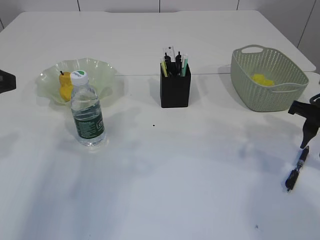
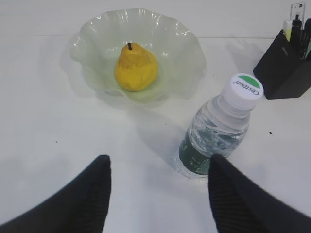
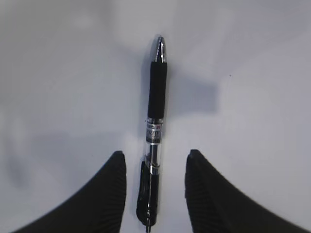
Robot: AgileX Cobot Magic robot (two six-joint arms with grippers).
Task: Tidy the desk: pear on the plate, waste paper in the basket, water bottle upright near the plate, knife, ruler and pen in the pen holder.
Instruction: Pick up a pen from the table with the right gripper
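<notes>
A black pen (image 1: 297, 168) lies on the white table at the right. In the right wrist view the pen (image 3: 154, 141) lies between the open fingers of my right gripper (image 3: 154, 162), apart from both. My right gripper (image 1: 306, 140) hangs over the pen's far end. The yellow pear (image 1: 65, 86) lies in the pale green plate (image 1: 102, 70). The water bottle (image 1: 87, 109) stands upright in front of the plate. My left gripper (image 2: 158, 170) is open and empty, left of the bottle (image 2: 218, 128). The black pen holder (image 1: 175, 90) holds several items. Yellow paper (image 1: 262, 79) lies in the basket (image 1: 280, 97).
The pen holder (image 2: 286, 73) stands to the right of the bottle in the left wrist view, and the pear (image 2: 135, 68) and the plate (image 2: 184, 43) lie beyond. A table seam runs across behind the plate and holder.
</notes>
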